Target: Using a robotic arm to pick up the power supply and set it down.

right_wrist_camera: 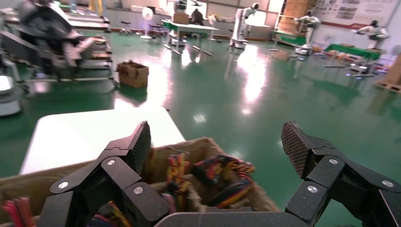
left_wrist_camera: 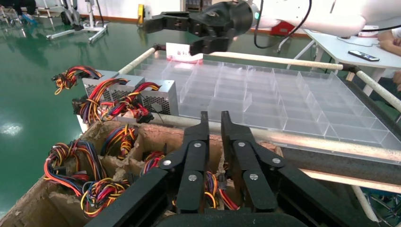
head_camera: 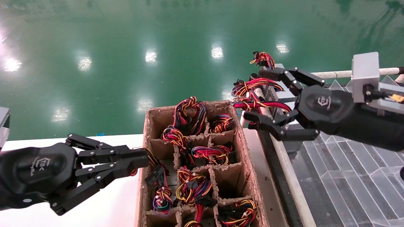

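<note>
The power supply (head_camera: 272, 94) is a silver box with a perforated side; it rests at the near end of the clear tray, its red and yellow wires (head_camera: 252, 91) spilling toward the cardboard box. In the left wrist view a power supply (left_wrist_camera: 160, 97) stands beside a second one (left_wrist_camera: 99, 84). My right gripper (head_camera: 254, 94) hangs wide open above that end of the tray, holding nothing; the right gripper (right_wrist_camera: 216, 142) has only the box and floor between its fingers. The right gripper (left_wrist_camera: 168, 37) sits well above the boxes. My left gripper (head_camera: 143, 159) is shut on a wire bundle at the cardboard box's left wall, seen as the left gripper (left_wrist_camera: 214, 118).
A cardboard box (head_camera: 148, 126) with several compartments holds coloured wire bundles. It stands on a white table (head_camera: 110, 205). To its right lies a clear divided tray (head_camera: 347, 176), also the tray (left_wrist_camera: 265, 94), bordered by a white rail (head_camera: 331, 74). Green floor lies beyond.
</note>
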Controlling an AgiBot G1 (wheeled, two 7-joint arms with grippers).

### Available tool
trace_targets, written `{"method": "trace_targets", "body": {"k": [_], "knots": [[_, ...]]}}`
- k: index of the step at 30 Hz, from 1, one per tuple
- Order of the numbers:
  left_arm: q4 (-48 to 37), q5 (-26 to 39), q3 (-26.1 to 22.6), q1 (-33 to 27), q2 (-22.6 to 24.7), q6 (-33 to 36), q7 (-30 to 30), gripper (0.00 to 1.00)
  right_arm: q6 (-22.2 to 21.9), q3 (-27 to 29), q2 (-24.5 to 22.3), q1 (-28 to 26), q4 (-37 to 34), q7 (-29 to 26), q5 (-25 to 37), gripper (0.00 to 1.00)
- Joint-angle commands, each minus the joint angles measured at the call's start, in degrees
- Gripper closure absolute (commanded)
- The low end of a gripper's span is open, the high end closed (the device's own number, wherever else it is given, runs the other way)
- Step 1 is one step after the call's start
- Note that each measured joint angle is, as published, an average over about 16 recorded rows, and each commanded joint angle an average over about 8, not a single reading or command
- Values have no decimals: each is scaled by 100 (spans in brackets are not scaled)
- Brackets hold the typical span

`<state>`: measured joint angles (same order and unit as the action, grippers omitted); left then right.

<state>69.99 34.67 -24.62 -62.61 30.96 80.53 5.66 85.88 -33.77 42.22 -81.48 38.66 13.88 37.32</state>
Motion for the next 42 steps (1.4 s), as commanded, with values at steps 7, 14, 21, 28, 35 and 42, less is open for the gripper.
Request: {"method": "trace_targets", "body": {"k": [7,14,21,28,35,42], "knots": [[0,0,0,0,0,0,0,0,-5,475,-193,533,935,-660,122,0],[0,0,0,0,0,0,0,0,-9,892,-362,1001,1755,-1238,228,0],[0,0,0,0,0,0,0,0,-14,1314,-533,1474,2585,-1824,336,0],[0,0,0,0,0,0,0,0,-17,1697,-688,1904,3339,-2351,433,0],[-1,-1,0,2,0,-2,0,0,-13,1886,-764,2117,3701,-2554,480,0],[-2,-1,0,2,0,-2,0,0,-16,1838,-747,2060,3603,-2503,480,0]]}}
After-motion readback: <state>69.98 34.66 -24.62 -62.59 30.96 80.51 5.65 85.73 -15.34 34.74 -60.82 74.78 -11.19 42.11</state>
